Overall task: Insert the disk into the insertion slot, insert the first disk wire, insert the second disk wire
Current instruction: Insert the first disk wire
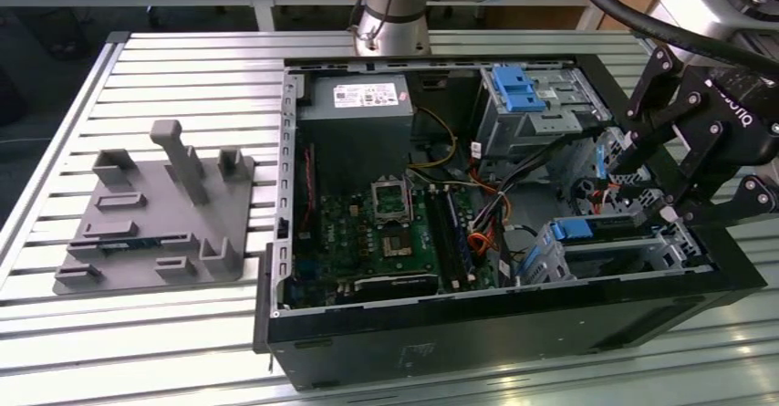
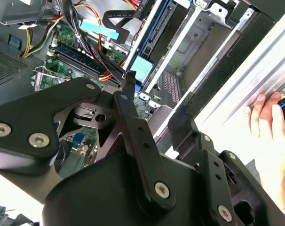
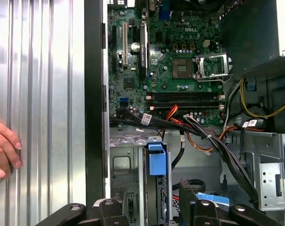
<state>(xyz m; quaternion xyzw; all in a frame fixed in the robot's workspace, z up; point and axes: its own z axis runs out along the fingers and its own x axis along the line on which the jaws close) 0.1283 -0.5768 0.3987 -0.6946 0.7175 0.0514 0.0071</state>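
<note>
**Item 1, task's thing.** The flat silver hard drive in its bright blue plastic carrier, the disk, is sitting inside the low grey perforated sheet-metal cage, the insertion slot. The slot is at the case's corner on the exterior view's right. By my judgement the disk is looking seated. I cannot tell whether either wire is plugged.

**Item 2, black fingers.** They are hovering just above the slot, spread apart and gripping nothing.

**Handling.** You are doing best by keeping the fingers square to the bay walls and clear of the black cable bundle and the hand resting beside the case.

**Item 3, container.** The black open computer case is lying on the slatted metal desk. It is holding:
- a green motherboard
- a grey power supply
- a taller grey cage with a blue latch
</note>
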